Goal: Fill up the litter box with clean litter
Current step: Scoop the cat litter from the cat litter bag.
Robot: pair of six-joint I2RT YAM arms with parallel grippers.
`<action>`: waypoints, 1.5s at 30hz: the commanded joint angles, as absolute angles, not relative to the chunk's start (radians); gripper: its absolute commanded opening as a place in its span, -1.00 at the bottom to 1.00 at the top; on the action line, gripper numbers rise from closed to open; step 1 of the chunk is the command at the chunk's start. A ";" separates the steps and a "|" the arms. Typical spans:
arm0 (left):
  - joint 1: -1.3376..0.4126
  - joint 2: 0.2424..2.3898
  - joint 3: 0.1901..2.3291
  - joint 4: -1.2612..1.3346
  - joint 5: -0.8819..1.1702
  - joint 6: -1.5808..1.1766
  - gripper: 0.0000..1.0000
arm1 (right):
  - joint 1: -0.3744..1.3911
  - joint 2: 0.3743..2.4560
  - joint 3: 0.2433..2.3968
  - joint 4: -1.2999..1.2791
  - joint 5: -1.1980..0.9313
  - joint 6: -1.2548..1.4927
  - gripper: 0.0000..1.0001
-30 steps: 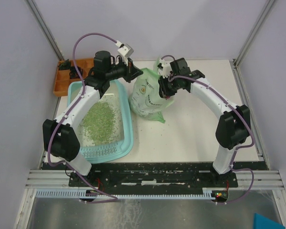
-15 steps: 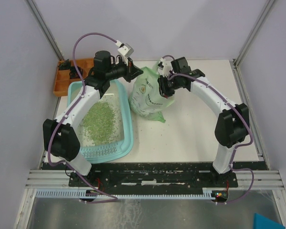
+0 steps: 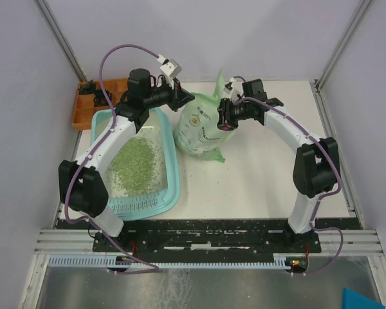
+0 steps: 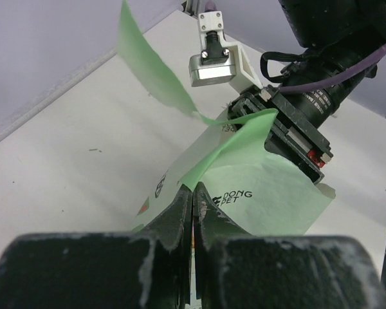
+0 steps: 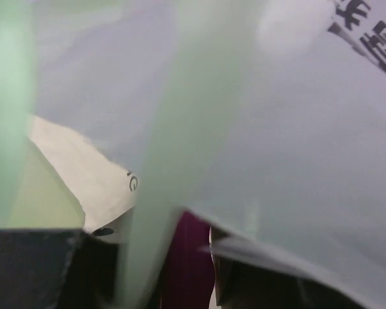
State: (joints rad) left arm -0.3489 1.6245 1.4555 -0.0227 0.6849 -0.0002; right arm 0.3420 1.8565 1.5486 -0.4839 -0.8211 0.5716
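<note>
The light-teal litter box [image 3: 172, 190] lies at the left, with a patch of green clean litter [image 3: 136, 166] spread on its floor. To its right stands the pale green printed bag [image 3: 198, 132]. My left gripper [image 3: 183, 100] is shut on the bag's upper left edge; in the left wrist view its fingertips [image 4: 193, 193] pinch the green film [image 4: 257, 187]. My right gripper [image 3: 224, 117] is pushed into the bag's mouth from the right. Bag film fills the right wrist view, and a magenta scoop handle [image 5: 183, 264] sits between that gripper's jaws [image 5: 188, 257].
An orange compartment tray [image 3: 83, 111] sits at the back left corner behind the litter box. A few stray granules lie on the white table [image 3: 257, 174] near the bag. Frame posts and walls close the sides.
My right gripper has risen slightly at the bag's mouth, and the bag's top flap now stands up higher. The left arm has held still.
</note>
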 commanded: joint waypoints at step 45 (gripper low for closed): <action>-0.360 1.402 1.444 0.045 0.502 -0.050 0.16 | 0.129 1.581 1.385 -0.342 -1.226 0.520 -0.96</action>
